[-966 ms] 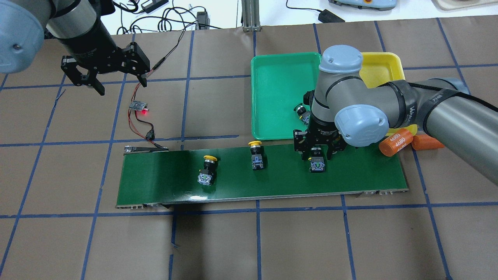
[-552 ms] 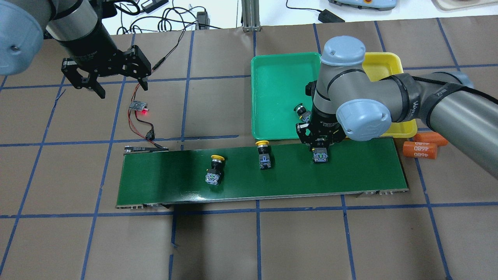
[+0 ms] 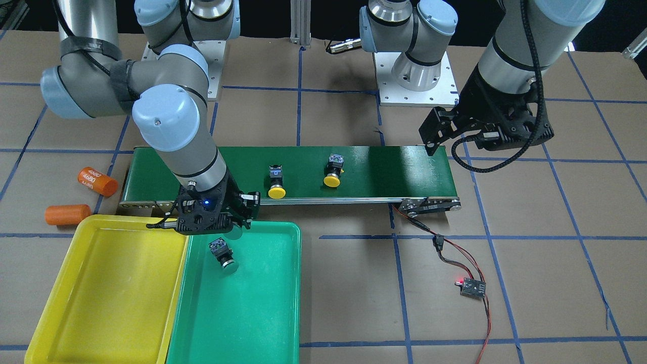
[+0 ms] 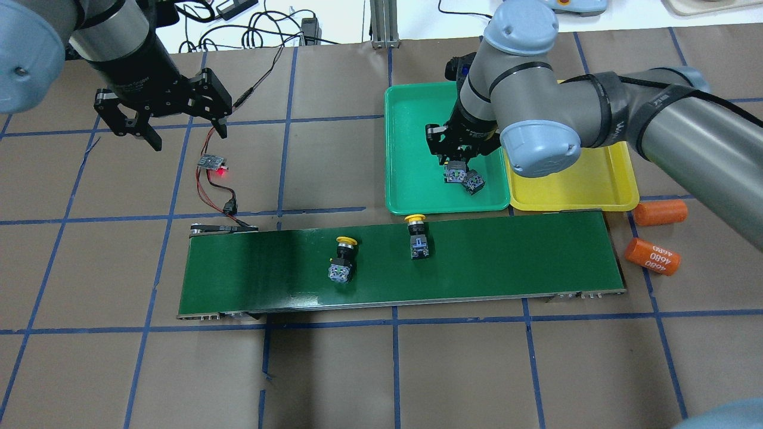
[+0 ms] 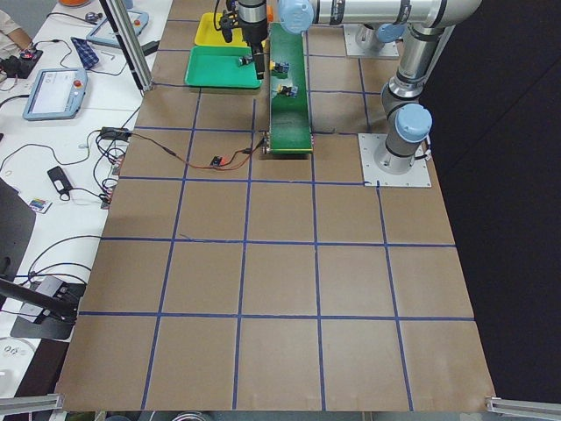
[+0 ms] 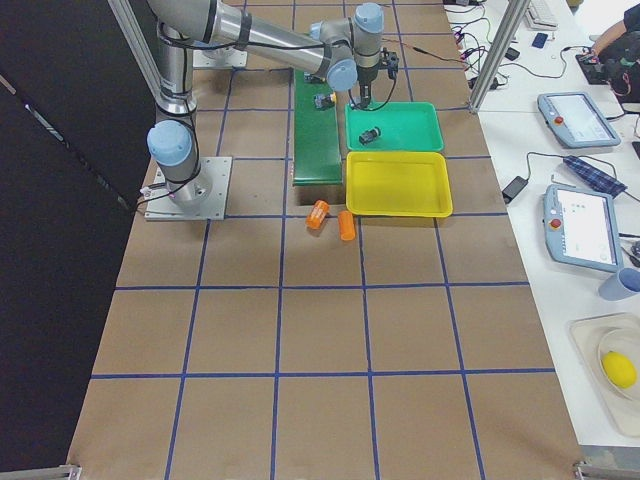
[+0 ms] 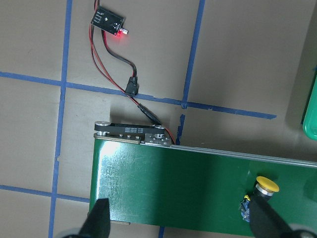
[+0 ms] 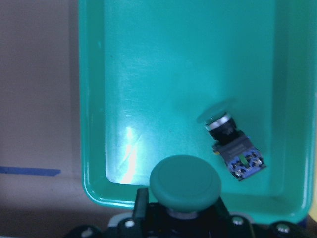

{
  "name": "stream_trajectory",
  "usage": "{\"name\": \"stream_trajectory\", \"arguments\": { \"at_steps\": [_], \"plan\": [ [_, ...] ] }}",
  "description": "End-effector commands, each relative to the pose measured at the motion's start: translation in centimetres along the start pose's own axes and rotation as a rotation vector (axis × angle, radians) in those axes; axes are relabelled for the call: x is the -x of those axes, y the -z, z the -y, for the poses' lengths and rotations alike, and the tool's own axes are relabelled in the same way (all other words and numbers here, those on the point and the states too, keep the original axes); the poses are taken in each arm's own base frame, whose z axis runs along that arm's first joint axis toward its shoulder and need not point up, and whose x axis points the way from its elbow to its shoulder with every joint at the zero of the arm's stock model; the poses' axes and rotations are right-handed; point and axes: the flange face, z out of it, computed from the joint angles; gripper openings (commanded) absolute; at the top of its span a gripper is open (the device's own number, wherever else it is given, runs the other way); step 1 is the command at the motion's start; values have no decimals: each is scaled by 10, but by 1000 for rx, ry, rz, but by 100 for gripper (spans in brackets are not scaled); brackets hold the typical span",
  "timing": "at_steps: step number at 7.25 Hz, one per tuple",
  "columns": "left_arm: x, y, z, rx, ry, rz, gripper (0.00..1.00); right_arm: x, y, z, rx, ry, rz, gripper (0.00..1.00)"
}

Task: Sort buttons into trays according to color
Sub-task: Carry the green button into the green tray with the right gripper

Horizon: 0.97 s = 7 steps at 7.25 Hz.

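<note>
My right gripper (image 4: 456, 162) is shut on a green button (image 8: 184, 183) and holds it over the near part of the green tray (image 4: 417, 119). A second green button (image 4: 475, 182) lies on its side in that tray, right beside the held one; it also shows in the right wrist view (image 8: 233, 146). Two yellow buttons (image 4: 343, 262) (image 4: 417, 238) lie on the dark-green conveyor belt (image 4: 506, 256). The yellow tray (image 4: 584, 179) is empty, next to the green one. My left gripper (image 4: 188, 136) is open and empty, high above the table to the far left of the belt.
Two orange cylinders (image 4: 658, 211) (image 4: 653, 256) lie on the table past the belt's right end. A small sensor board with a red light (image 4: 213, 162) and its wires lie below my left gripper, running to the belt's left end.
My right gripper closed on the green button on the belt and carried it back over the green tray. Both yellow buttons rode rightward on the belt. An orange cylinder shifted right.
</note>
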Motion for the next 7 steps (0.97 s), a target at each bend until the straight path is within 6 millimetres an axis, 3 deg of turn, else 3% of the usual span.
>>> {"name": "stream_trajectory", "arguments": {
  "at_steps": [1,2,4,5,7],
  "plan": [
    [2,3,0,-6,2,4,100,17,-32,11,-56,48,59,68],
    [2,3,-1,-8,6,6,100,16,-32,8,-55,81,55,100],
    [2,2,0,-8,14,4,100,10,-28,5,-28,67,38,100],
    [0,2,0,-8,18,-8,100,2,-9,-17,80,35,-6,100],
    [0,1,1,-8,20,-8,100,-19,-2,-40,271,-30,-64,100]
  ]
}}
